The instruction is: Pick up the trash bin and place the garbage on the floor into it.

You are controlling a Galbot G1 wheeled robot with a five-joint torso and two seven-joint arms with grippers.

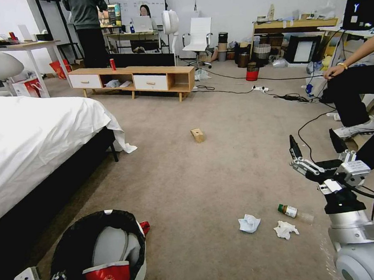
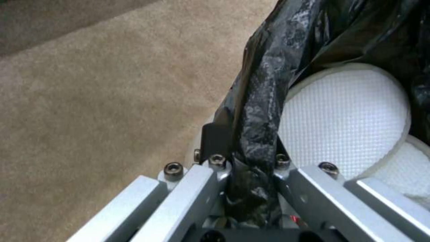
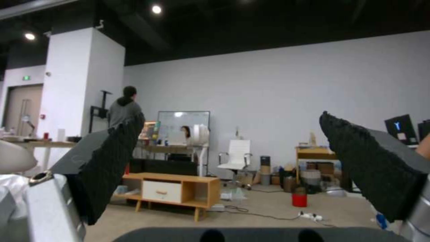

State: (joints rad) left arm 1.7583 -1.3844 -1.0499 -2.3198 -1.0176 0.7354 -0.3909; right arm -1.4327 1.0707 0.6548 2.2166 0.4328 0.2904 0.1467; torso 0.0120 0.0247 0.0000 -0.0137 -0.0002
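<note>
The small round white plastic trash bin [image 1: 102, 252] lined with black bag is held at its rim, pinched by the left gripper [image 2: 244, 164], low beside the bed [image 1: 33, 133]; the right gripper [image 1: 320, 147], fingers spread, is raised to the right of the white tissue wads [image 1: 249, 223], pointing forward into the room.

trash bin [image 1: 99, 253] front-left beside bed [image 1: 33, 138], tissues [image 1: 249, 223] and bottle [image 1: 295, 212] right

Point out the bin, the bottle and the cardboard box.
bin [image 1: 140, 269], head view, white outer wall at its right side.
bottle [image 1: 291, 211], head view, its white label.
cardboard box [image 1: 197, 135], head view, its top face.
</note>
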